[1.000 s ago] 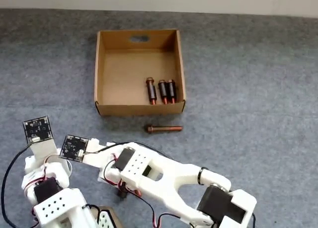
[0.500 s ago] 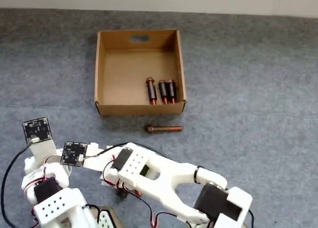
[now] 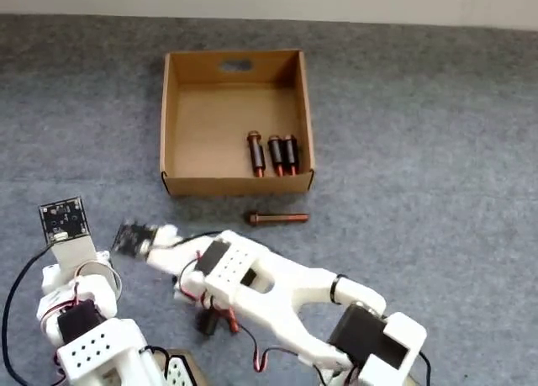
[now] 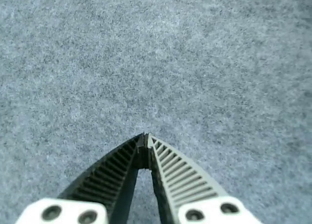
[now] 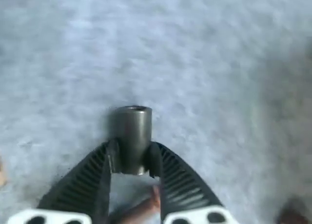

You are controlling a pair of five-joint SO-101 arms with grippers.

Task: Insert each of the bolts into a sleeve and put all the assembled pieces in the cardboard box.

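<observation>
In the right wrist view my right gripper (image 5: pixel 131 154) is shut on a dark sleeve (image 5: pixel 132 136), held upright-looking between its ribbed fingers just above the grey carpet. The right arm (image 3: pixel 261 287) lies across the near middle of the table, hiding its gripper below it. A loose copper bolt (image 3: pixel 277 219) lies on the carpet just in front of the cardboard box (image 3: pixel 168 117). Three assembled pieces (image 3: pixel 274 154) lie side by side in the box's near right corner. My left gripper (image 4: pixel 146 140) is shut on nothing over bare carpet.
The left arm (image 3: pixel 77 314) stands at the near left corner, close beside the right arm's wrist. A small brown object (image 3: pixel 187 367) sits at the near edge between the arm bases. Grey carpet stretches open to the right of the box.
The right arm's wrist has swung and risen a little toward the box, its camera board now blurred. The left arm, the loose bolt and the box have not moved.
</observation>
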